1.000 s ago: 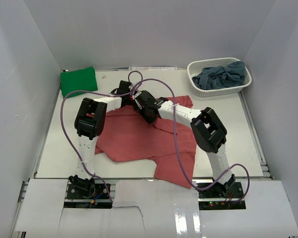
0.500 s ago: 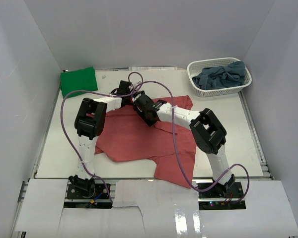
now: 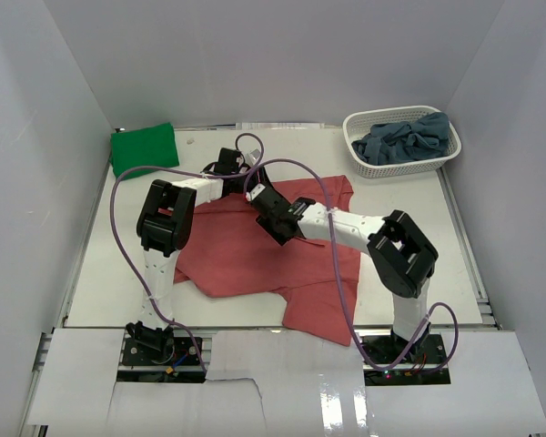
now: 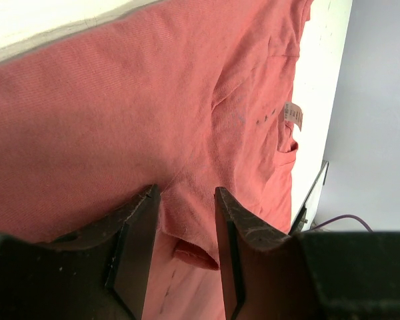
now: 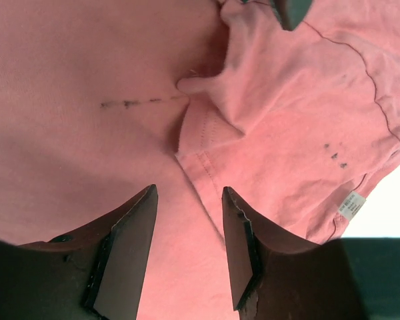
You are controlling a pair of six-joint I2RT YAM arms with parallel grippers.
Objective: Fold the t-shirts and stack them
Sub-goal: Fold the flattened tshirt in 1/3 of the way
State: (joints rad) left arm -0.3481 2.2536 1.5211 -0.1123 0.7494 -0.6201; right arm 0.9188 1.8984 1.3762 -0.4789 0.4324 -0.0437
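A salmon-red t-shirt lies spread and creased in the middle of the table. A green t-shirt sits folded at the back left. Grey-blue t-shirts are heaped in the basket. My left gripper is at the red shirt's far edge. In the left wrist view that gripper stands open, with a raised fold of the red cloth and a rolled hem between its fingers. My right gripper hovers close by over the shirt. In the right wrist view it is open above the cloth, holding nothing.
A white lattice basket stands at the back right corner. White walls close in the table on three sides. Purple cables loop over both arms above the shirt. A white size label shows at the shirt's neck.
The right arm's elbow has swung right and down, and its gripper has slid a little toward the near side with its jaws a bit wider. The left arm has stayed still.
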